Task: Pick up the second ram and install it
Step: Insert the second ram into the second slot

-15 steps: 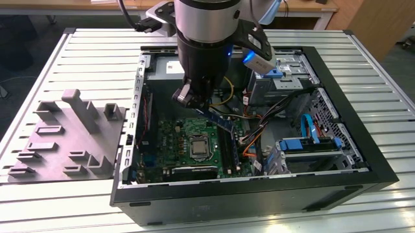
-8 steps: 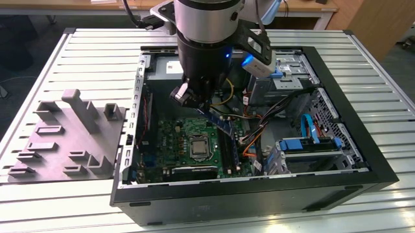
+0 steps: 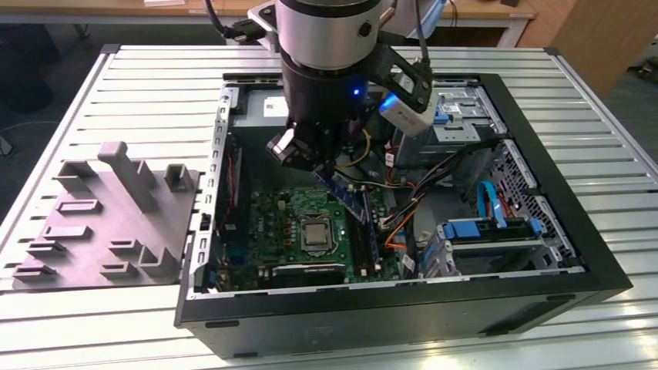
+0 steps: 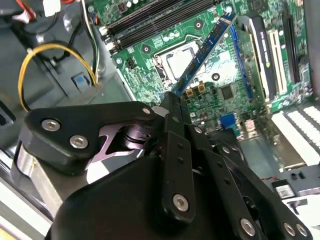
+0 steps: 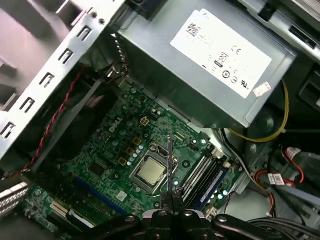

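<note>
My gripper (image 3: 317, 163) hangs inside the open computer case (image 3: 575, 254), above the green motherboard (image 3: 277, 223). It is shut on the second ram (image 4: 205, 47), a narrow blue-edged stick that juts out from the fingertips (image 4: 172, 107) over the CPU socket (image 4: 177, 60). In the first wrist view the second ram (image 5: 170, 165) shows edge-on as a thin line rising from the gripper (image 5: 172, 214). It is held above the board, beside the long black ram slots (image 5: 202, 177). One of those slots seems to hold a blue stick (image 5: 214, 184).
The grey power-supply box (image 5: 210, 65) sits at the case's far end with yellow and coloured cables (image 5: 280, 130) beside it. Drive bays with blue latches (image 3: 494, 231) fill the exterior view's right side. A grey fixture block (image 3: 103, 220) lies on the slatted table outside the case.
</note>
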Tool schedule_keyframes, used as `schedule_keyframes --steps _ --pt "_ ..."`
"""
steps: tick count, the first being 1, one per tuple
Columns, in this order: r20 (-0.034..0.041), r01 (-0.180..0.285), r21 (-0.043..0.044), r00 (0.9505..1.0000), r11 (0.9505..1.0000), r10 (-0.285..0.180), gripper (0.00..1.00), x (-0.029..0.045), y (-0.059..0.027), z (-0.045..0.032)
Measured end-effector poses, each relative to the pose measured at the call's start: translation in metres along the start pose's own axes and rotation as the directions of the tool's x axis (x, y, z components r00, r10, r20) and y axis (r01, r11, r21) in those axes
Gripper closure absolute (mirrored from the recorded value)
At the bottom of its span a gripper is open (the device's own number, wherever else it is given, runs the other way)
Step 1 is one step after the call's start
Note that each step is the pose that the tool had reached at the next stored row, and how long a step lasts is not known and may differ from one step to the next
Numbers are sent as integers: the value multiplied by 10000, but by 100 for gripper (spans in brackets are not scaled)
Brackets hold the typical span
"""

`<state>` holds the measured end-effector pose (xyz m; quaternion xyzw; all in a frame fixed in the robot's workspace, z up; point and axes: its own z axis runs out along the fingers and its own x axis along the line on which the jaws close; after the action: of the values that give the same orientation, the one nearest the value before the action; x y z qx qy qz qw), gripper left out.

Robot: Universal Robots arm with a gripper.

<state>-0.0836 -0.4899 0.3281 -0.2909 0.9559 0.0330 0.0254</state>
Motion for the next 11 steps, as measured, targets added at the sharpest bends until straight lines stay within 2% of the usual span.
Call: schedule_keyframes --steps 5,8,11 --pt "46 -889 59 9960 9960 889 89 0 0 6" --pt "77 -1440 93 9896 9895 1439 89 1 0 9" --pt "109 -1966 124 9805 9804 1965 89 1 -1 13"
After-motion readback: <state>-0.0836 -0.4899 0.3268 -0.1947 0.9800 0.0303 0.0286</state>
